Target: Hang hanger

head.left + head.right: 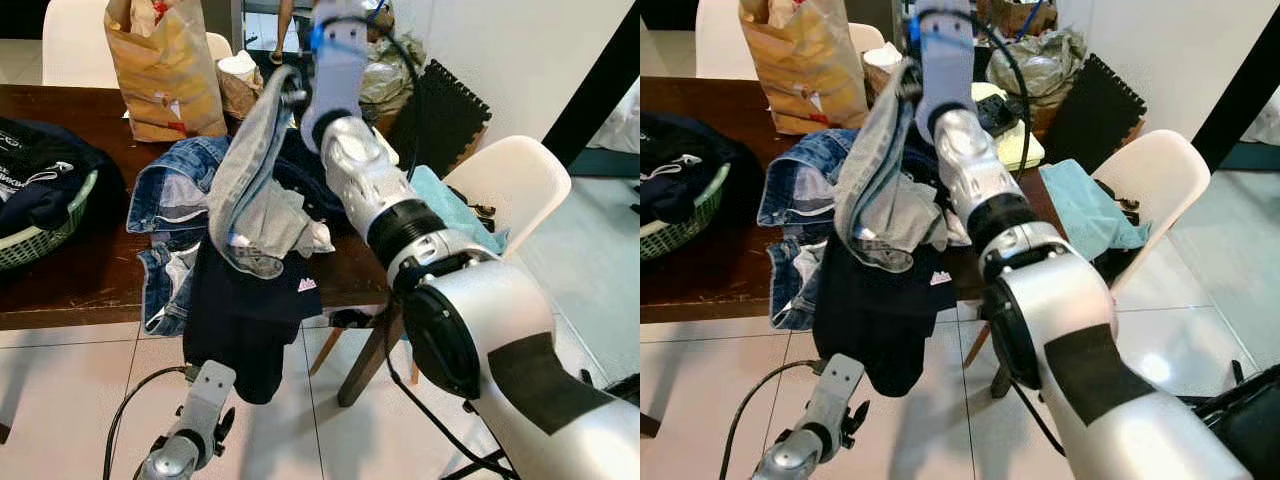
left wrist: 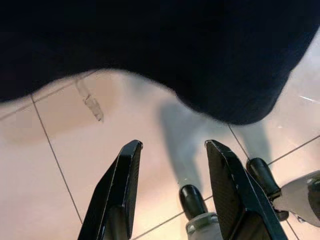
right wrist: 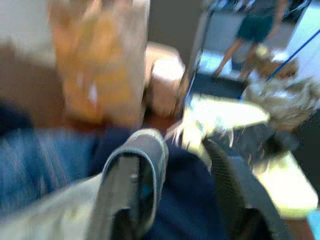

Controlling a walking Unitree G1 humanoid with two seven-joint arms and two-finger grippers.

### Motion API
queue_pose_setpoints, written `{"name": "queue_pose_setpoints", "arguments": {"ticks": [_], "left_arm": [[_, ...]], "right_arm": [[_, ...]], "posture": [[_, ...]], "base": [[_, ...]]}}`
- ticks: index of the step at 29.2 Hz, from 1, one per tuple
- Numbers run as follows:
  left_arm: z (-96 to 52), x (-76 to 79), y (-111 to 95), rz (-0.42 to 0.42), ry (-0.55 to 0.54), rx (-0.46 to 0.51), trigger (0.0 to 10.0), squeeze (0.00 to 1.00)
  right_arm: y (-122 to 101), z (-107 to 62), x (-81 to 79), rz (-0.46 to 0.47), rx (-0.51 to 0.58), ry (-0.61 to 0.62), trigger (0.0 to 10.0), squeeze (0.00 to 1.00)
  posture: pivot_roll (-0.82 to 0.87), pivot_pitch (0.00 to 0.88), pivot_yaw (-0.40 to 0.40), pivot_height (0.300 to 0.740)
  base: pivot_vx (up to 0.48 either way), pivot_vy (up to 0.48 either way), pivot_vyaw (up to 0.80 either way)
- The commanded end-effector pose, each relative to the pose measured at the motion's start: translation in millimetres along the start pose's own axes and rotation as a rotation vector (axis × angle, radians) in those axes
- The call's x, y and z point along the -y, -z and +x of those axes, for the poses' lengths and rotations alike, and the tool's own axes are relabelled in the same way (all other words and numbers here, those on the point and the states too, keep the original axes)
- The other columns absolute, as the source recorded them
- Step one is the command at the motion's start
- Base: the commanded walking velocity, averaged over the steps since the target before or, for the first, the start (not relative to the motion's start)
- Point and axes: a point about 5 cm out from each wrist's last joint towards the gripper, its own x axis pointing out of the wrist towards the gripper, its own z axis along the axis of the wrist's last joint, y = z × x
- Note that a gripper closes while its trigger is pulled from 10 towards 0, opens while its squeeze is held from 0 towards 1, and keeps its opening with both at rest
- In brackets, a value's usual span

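A bundle of clothes lies on the table's front edge: a grey garment (image 1: 250, 190) on top, and a dark navy shirt (image 1: 240, 320) dangling below it. No hanger can be made out under the cloth. My right gripper (image 1: 290, 92) is raised over the table and holds the top of the grey garment (image 3: 152, 150), which wraps one finger in the blurred right wrist view. My left gripper (image 2: 172, 144) is open and empty low over the floor tiles, just beneath the navy shirt's hem (image 2: 235, 100).
The dark wooden table (image 1: 70, 270) carries jeans (image 1: 175, 195), a brown paper bag (image 1: 165, 70) and a green basket (image 1: 45, 235) of dark clothes. A white chair (image 1: 515, 180) with a teal cloth (image 1: 1085, 215) stands at the right. A person (image 3: 255, 30) stands far behind.
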Motion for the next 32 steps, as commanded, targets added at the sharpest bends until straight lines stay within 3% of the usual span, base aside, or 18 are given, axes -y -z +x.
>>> {"name": "queue_pose_setpoints", "arguments": {"ticks": [1, 4, 5, 6, 7, 10, 14, 17, 20, 21, 22, 23, 24, 25, 29, 32], "left_arm": [[1.4, 4.3, -4, 0.006, 0.024, 0.004, 10.0, 0.0], [2.5, 3.5, -8, 0.008, 0.025, 0.014, 10.0, 0.0], [3.4, 3.2, -11, 0.009, 0.028, 0.023, 10.0, 0.0], [3.4, 3.2, -11, 0.009, 0.028, 0.023, 10.0, 0.0], [4.6, 2.8, -14, 0.011, 0.03, 0.028, 10.0, 0.0], [5.7, 1.6, -18, 0.013, 0.033, 0.037, 10.0, 0.0], [6.2, -0.1, -22, 0.011, 0.034, 0.044, 10.0, 0.0], [5.1, 1.3, -41, 0.019, 0.056, 0.118, 10.0, 0.0], [4.7, 1.7, -45, 0.021, 0.061, 0.133, 10.0, 0.0], [3.7, 1.2, -57, 0.032, 0.064, 0.178, 10.0, 0.0], [3.7, 1.2, -57, 0.032, 0.064, 0.178, 10.0, 0.0], [1.6, 1.1, -70, 0.031, 0.067, 0.222, 10.0, 0.0], [1.6, 1.1, -70, 0.031, 0.067, 0.222, 10.0, 0.0], [-2.2, 1.7, -82, 0.037, 0.074, 0.266, 10.0, 0.0], [-8.4, 3.0, -93, 0.04, 0.08, 0.311, 10.0, 0.0], [-20.6, -3.7, -105, 0.011, -0.009, 0.368, 10.0, 0.0]], "right_arm": [[19, -2.7, 1.0, -0.049, -0.099, -0.039, 10.0, 1.0], [28, -4.4, 1.6, -0.078, -0.146, -0.066, 10.0, 1.0], [35, -6.1, 2.5, -0.105, -0.187, -0.089, 10.0, 0.74], [35, -6.1, 2.5, -0.105, -0.187, -0.089, 10.0, 0.74], [42, -8.1, 0.8, -0.146, -0.238, -0.151, 10.0, 0.0], [49, -10.8, 0.8, -0.204, -0.295, -0.229, 10.0, 0.0], [45, -10.7, 4.8, -0.19, -0.292, -0.246, 10.0, 0.0], [25, -9.7, 24.5, -0.103, -0.211, -0.233, 10.0, 0.0], [21, -9.6, 27.8, -0.085, -0.195, -0.231, 10.0, 0.0], [20, -12.8, 43.0, -0.064, -0.189, -0.211, 10.0, 0.0], [20, -12.8, 43.0, -0.064, -0.189, -0.211, 10.0, 0.0], [24, -17.8, 57.4, -0.032, -0.199, -0.208, 10.0, 0.0], [24, -17.8, 57.4, -0.032, -0.199, -0.208, 10.0, 0.0], [32, -24.6, 71.2, -0.007, -0.217, -0.221, 10.0, 0.0], [46, -34.5, 84.5, 0.007, -0.256, -0.255, 10.0, 0.0], [77, -52.6, 99.1, 0.01, -0.336, -0.264, 10.0, 0.0]], "posture": [[0.04, 0.125, -0.08, 0.74], [0.04, 0.123, -0.079, 0.74], [0.04, 0.118, -0.079, 0.74], [0.04, 0.118, -0.079, 0.74], [0.04, 0.107, -0.083, 0.74], [0.04, 0.101, -0.083, 0.74], [0.04, 0.096, -0.085, 0.74], [0.04, 0.085, -0.088, 0.74], [0.04, 0.085, -0.088, 0.74], [0.04, 0.069, -0.084, 0.74], [0.04, 0.069, -0.084, 0.74], [0.04, 0.065, -0.077, 0.74], [0.04, 0.065, -0.077, 0.74], [0.04, 0.064, -0.066, 0.74], [0.03, 0.063, -0.048, 0.74], [0.03, 0.064, -0.04, 0.74]], "base": [[0.0, 0.0, 0.0], [0.0, 0.0, 0.0], [0.0, 0.0, 0.0], [0.0, 0.0, 0.0], [0.0, 0.0, 0.0], [0.0, 0.0, 0.0], [0.0, 0.0, 0.0], [0.0, 0.0, 0.0], [0.0, 0.0, 0.0], [0.0, 0.0, 0.0], [0.0, 0.0, 0.0], [0.0, 0.0, 0.0], [0.0, 0.0, 0.0], [0.0, 0.0, 0.0], [0.0, 0.0, 0.0], [0.0, 0.0, 0.0]]}}
